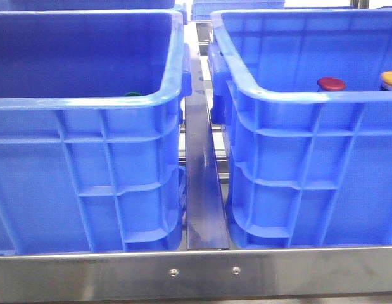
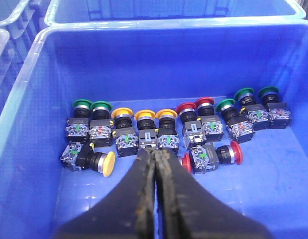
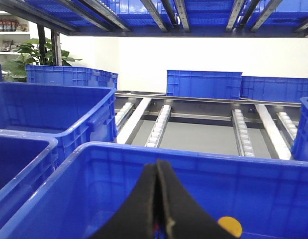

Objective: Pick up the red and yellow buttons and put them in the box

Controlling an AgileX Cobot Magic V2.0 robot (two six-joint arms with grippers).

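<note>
In the front view a red button (image 1: 331,83) and a yellow button (image 1: 390,78) show just above the near rim of the right blue crate (image 1: 290,95). Neither gripper shows there. In the left wrist view my left gripper (image 2: 156,152) is shut and empty, high above a blue crate (image 2: 39,164). Far below its tips is a row of green, yellow (image 2: 144,115) and red (image 2: 185,107) push buttons with switch blocks. My right gripper (image 3: 157,164) is shut above another blue crate (image 3: 94,149). A yellow button (image 3: 229,226) lies beside it, and a red sliver shows low between the fingers.
A left blue crate (image 1: 88,101) holds a green cap (image 1: 132,94) just behind its rim. A steel divider (image 1: 205,190) runs between the two crates and a steel rail (image 1: 202,272) crosses the front. More blue crates (image 3: 203,83) and roller tracks (image 3: 158,127) lie beyond.
</note>
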